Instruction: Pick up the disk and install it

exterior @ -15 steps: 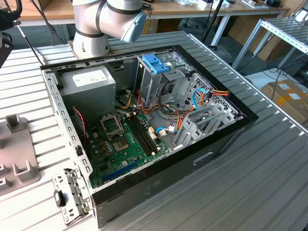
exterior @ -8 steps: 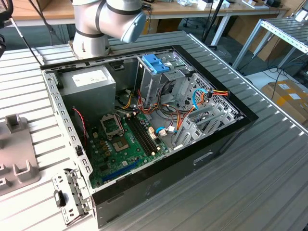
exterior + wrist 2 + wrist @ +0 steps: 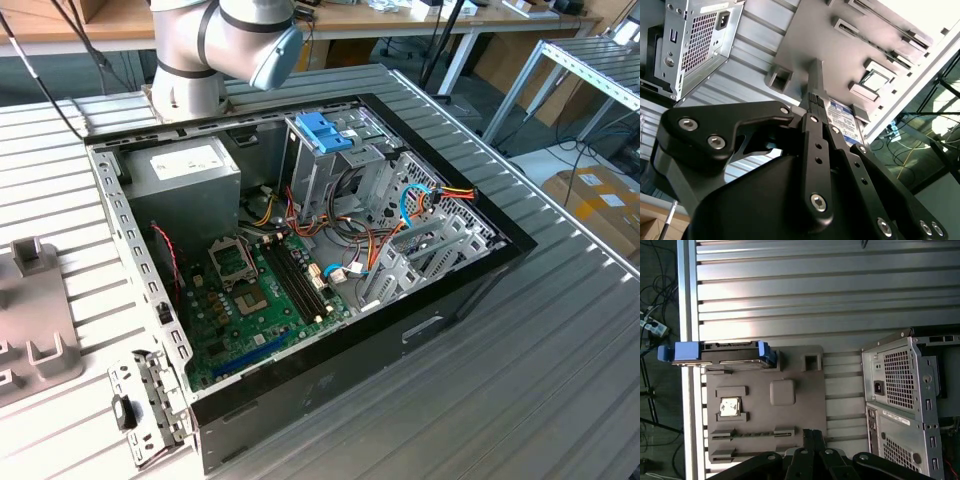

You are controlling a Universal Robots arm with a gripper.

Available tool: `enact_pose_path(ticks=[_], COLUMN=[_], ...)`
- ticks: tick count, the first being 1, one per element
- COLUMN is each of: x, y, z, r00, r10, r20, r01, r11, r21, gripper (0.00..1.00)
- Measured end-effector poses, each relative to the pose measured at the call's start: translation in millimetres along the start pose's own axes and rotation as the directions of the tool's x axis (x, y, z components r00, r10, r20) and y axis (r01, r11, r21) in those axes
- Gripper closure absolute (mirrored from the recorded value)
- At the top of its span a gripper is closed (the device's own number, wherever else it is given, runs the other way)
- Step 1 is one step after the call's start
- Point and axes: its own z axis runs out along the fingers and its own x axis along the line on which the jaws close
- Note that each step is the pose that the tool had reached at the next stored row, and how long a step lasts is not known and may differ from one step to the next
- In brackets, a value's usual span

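The disk (image 3: 717,354) stands on its long edge in a slot at one end of a grey fixture plate (image 3: 805,390), its blue carrier frame showing at both ends. In the second wrist view the disk (image 3: 847,122) shows its blue-and-white label, partly hidden behind the black linkage. My gripper (image 3: 813,432) hangs above that plate, clear of the disk. Its fingers (image 3: 816,95) lie together, shut on nothing. The open computer case (image 3: 330,260) holds a metal drive cage (image 3: 330,165) topped by a blue bracket.
The plate (image 3: 30,330) lies at the exterior view's left on the ribbed metal table (image 3: 520,380). It also carries a square chip (image 3: 730,406) and thin slotted holders. The case's rear with the power supply (image 3: 900,385) stands close beside the plate. Cables and a motherboard lie inside the case.
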Motion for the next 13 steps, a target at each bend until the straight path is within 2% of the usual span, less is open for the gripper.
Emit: enact_pose_path(ticks=[13], x=[5.4], y=[-0.4], z=[-0.2], r00=[1.0], r10=[0.0], r20=[0.0], r01=[0.0], r11=[1.0], r21=[0.0], gripper=[0.89])
